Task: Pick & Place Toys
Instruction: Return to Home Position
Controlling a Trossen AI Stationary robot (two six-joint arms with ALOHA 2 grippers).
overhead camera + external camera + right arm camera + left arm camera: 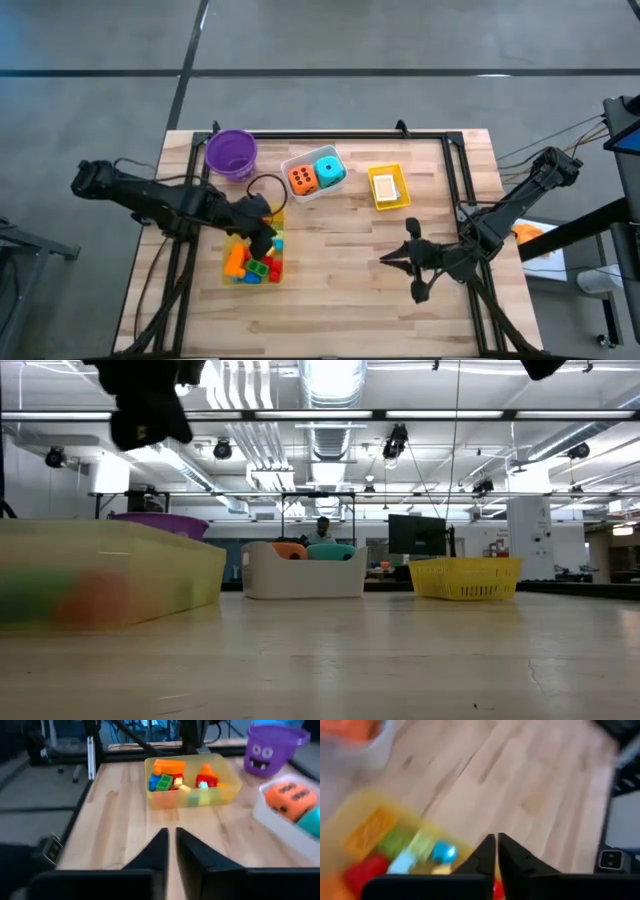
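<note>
High view, item one: my left gripper (265,240) is hanging over the light yellow bin (226,275) on the left half of the table (340,300). In the left wrist view, my left gripper (496,837) is keeping its fingers drawn in to a thin slit, and they are carrying nothing. Item two: my right gripper (385,262) is hovering over bare wood on the right half, well apart from every container. In the right wrist view it (171,831) is likewise showing only a narrow gap and is gripping nothing. Item three: the blocks (255,265) are lying heaped inside the light yellow bin (187,800); orange, blue, green and red pieces are showing among them (164,782). Item four: the white tray (290,160) is sitting near the table's far edge, and the orange die (301,179) and the teal die (329,171) are resting in it side by side. Item five: the yellow tray (403,190) is standing to the right of the white one and is holding a pale card (385,187). Item six: the purple bowl (231,153) is standing near the far left corner, just beside the white tray.
</note>
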